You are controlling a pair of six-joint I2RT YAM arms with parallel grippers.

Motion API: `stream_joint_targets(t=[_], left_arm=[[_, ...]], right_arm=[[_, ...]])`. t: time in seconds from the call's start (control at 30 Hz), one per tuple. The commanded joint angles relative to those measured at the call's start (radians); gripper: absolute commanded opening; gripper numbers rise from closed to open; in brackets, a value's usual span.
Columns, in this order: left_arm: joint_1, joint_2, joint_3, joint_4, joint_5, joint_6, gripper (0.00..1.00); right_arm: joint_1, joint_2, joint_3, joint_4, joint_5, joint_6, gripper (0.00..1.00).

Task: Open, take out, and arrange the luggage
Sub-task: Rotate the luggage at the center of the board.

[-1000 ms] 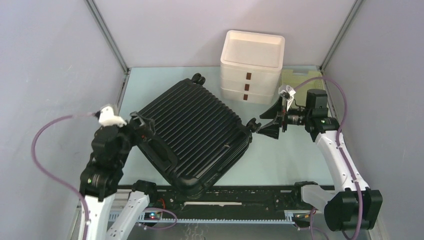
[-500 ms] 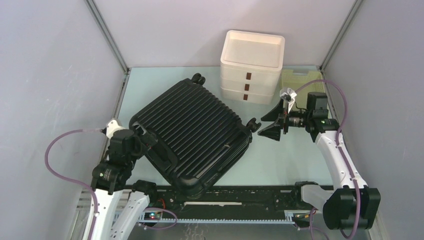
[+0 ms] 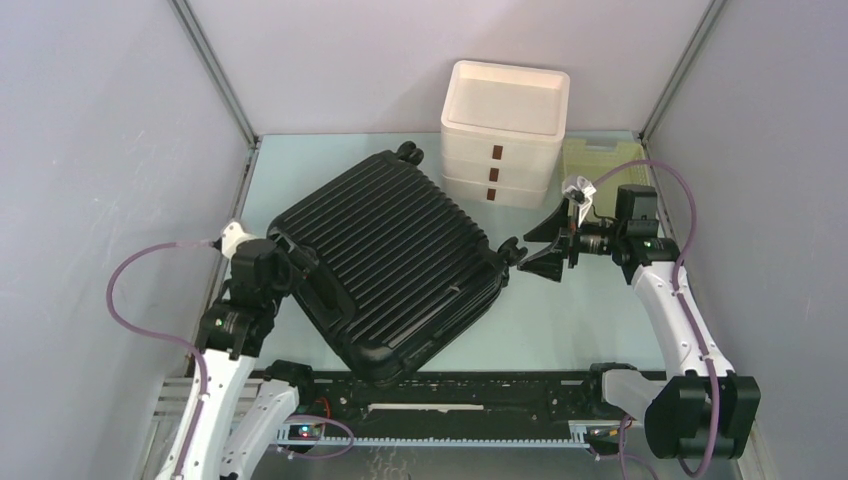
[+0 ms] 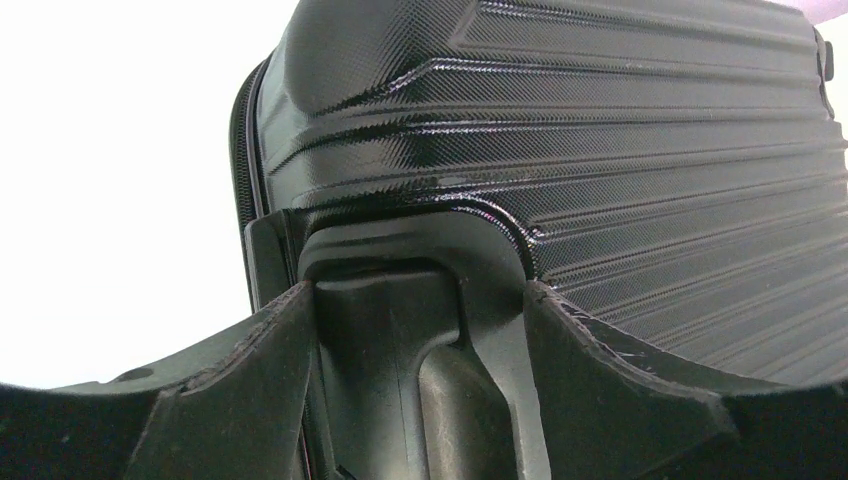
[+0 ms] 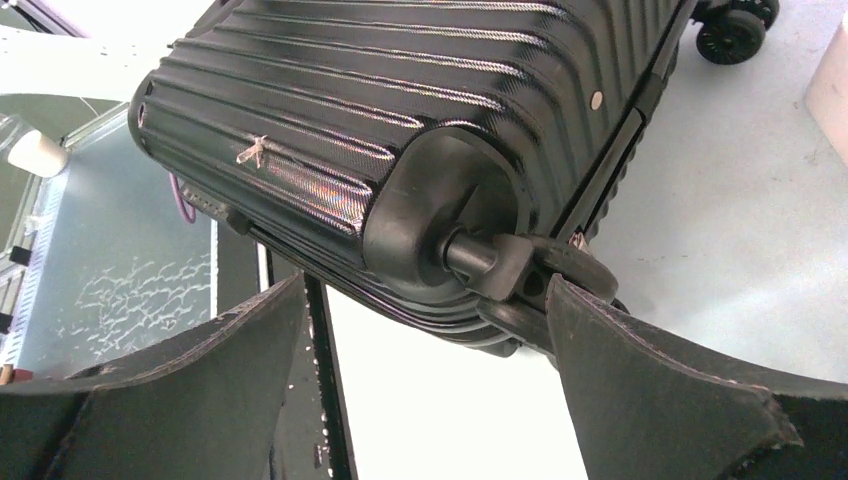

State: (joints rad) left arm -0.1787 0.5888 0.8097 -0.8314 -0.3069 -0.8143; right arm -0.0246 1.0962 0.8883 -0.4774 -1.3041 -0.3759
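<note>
The luggage, a black ribbed hard-shell suitcase, lies closed and skewed on the table. My left gripper sits at its left side, jaws set on both sides of the black side handle and touching it; the ribbed shell fills the left wrist view above. My right gripper hangs open at the suitcase's right corner beside a caster wheel. In the right wrist view the wheel lies against the right finger, with nothing gripped between the jaws.
A white three-drawer box stands at the back, close to the suitcase's far corner and its wheels. A pale yellow slatted basket sits right of the box. Grey walls close both sides. A black rail runs along the near edge.
My left arm dropped and swung in onto the side handle, its jaws narrowing around it. The suitcase turned a little. The right arm barely moved.
</note>
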Motion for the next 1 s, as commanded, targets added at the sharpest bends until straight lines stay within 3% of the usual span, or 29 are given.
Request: stream_joint_targets(t=[0.0, 0.1, 0.27, 0.33, 0.47, 0.73, 0.97], left_arm=[[0.013, 0.082, -0.019, 0.147, 0.046, 0.074, 0.74], [0.035, 0.123, -0.024, 0.226, 0.09, 0.108, 0.74], [0.1, 0.212, -0.001, 0.309, 0.179, 0.166, 0.74], [0.132, 0.245, 0.018, 0.333, 0.216, 0.186, 0.75], [0.175, 0.315, 0.053, 0.377, 0.272, 0.21, 0.75], [0.244, 0.433, 0.119, 0.431, 0.299, 0.225, 0.75], [0.285, 0.506, 0.192, 0.48, 0.333, 0.223, 0.75]], right_arm=[[0.019, 0.018, 0.068, -0.012, 0.006, -0.07, 1.0], [0.067, 0.113, 0.238, -0.273, 0.017, -0.311, 1.0], [0.114, 0.338, 0.568, -0.924, 0.05, -1.048, 1.0], [0.146, 0.408, 0.654, -1.053, 0.112, -1.175, 1.0], [0.208, 0.435, 0.654, -0.974, 0.241, -1.09, 1.0], [0.339, 0.343, 0.44, -0.663, 0.461, -0.798, 0.99], [0.476, 0.341, 0.392, -0.566, 0.523, -0.62, 0.84]])
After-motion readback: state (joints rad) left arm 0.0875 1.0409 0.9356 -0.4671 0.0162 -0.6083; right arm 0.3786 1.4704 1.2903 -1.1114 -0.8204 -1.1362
